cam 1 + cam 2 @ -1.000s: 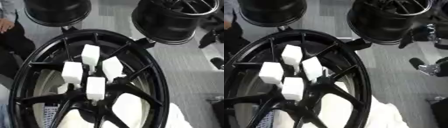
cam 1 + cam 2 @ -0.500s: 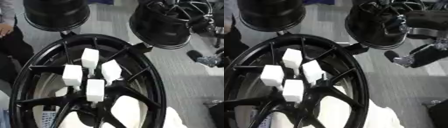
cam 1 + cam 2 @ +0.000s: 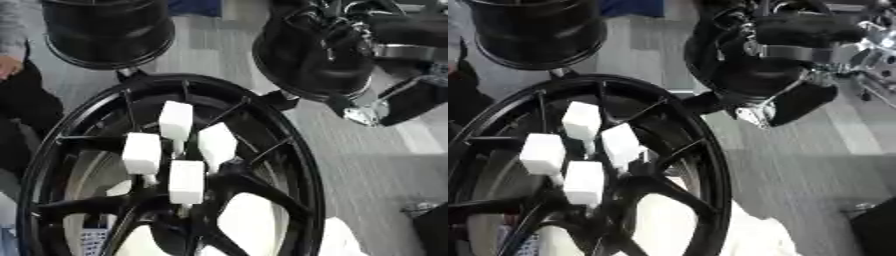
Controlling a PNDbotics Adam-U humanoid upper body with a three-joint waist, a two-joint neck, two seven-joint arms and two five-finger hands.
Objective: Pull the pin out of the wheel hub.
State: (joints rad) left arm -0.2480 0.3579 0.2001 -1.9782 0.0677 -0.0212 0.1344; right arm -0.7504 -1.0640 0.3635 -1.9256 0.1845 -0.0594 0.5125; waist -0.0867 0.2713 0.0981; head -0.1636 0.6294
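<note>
Large black wheel hub (image 3: 262, 150) fills the lower left of the frame, rim cut off by the bottom and left edges. Four white block-headed pins (image 3: 175, 120) stand clustered at its centre, left of mid-frame: one upper, one left (image 3: 141, 152), one right (image 3: 217, 142), one lower (image 3: 185, 181).

Two more black wheels sit beyond it: one at upper left (image 3: 105, 30), one at upper right (image 3: 306, 55), the latter close to the hub's far rim. Bare grey floor (image 3: 376, 170) lies open along the right side, from mid-frame down.

Right hand (image 3: 798, 102) enters from the upper right, black with silver joints, hanging over the upper-right wheel's near edge. It is well apart from the pins, up and to their right, touching none. Fingers blurred; cannot tell how far open. Nothing seen held.

Left hand not seen.
</note>
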